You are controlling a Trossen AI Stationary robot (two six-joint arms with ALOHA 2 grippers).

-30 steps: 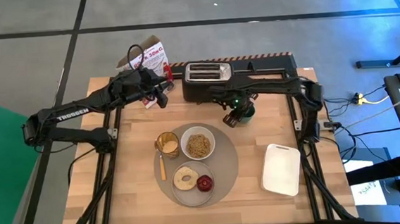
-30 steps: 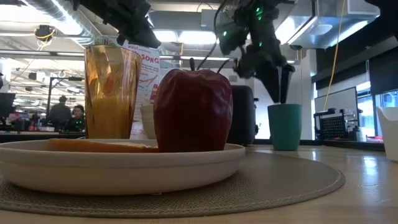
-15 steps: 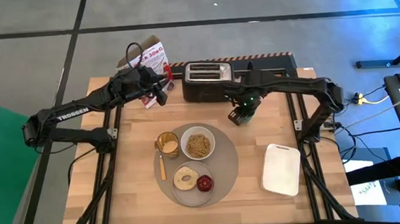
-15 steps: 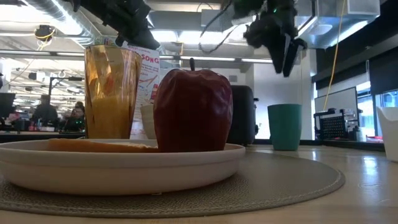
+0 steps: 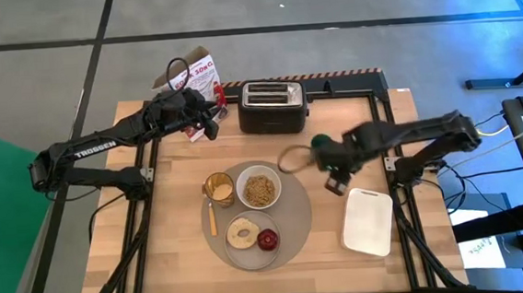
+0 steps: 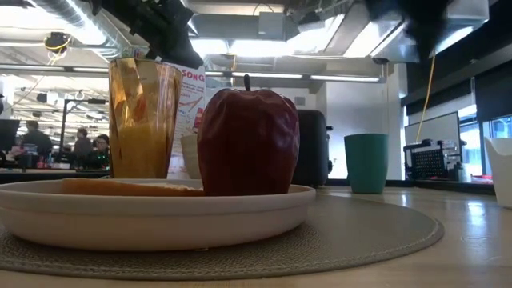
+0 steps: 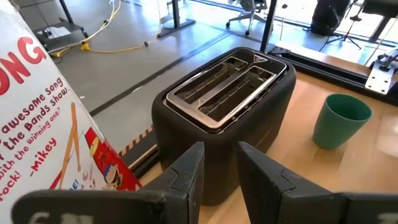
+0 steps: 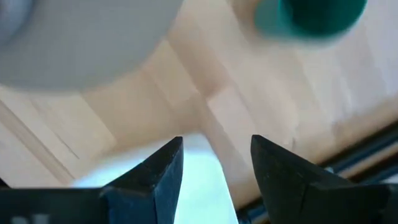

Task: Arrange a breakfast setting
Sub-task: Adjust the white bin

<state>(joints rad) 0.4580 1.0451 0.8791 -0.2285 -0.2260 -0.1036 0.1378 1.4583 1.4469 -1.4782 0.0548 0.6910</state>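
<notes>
Round grey-beige placemat (image 5: 294, 220) at table centre, woven texture visible in low view. On it: white bowl (image 5: 259, 188) filled with tan cereal, toward the toaster side; amber translucent cup (image 5: 217, 187) just beside the bowl, faceted glass, upright; small white plate (image 5: 249, 236) nearer the table's front edge, holding a sliced bagel (image 5: 242, 231) with a hole in the middle and a dark red apple (image 5: 267, 240), stem up, touching or nearly touching each other. Small wooden-coloured utensil (image 5: 212, 218) lies on the mat's edge beside the plate, below the cup.

Black toaster (image 5: 272, 105) at back of table, two slots, empty. Teal cup (image 7: 341, 120) stands on bare wood beside the toaster, off the mat. White rectangular tray (image 5: 368, 220) on the right part of the table.

Left gripper (image 5: 210, 122) hovers at the back by a red-and-white printed box (image 5: 192, 76), fingers slightly parted, holding nothing. Right gripper (image 5: 335, 180) blurred, between teal cup and tray, over bare wood; fingers apart, empty
</notes>
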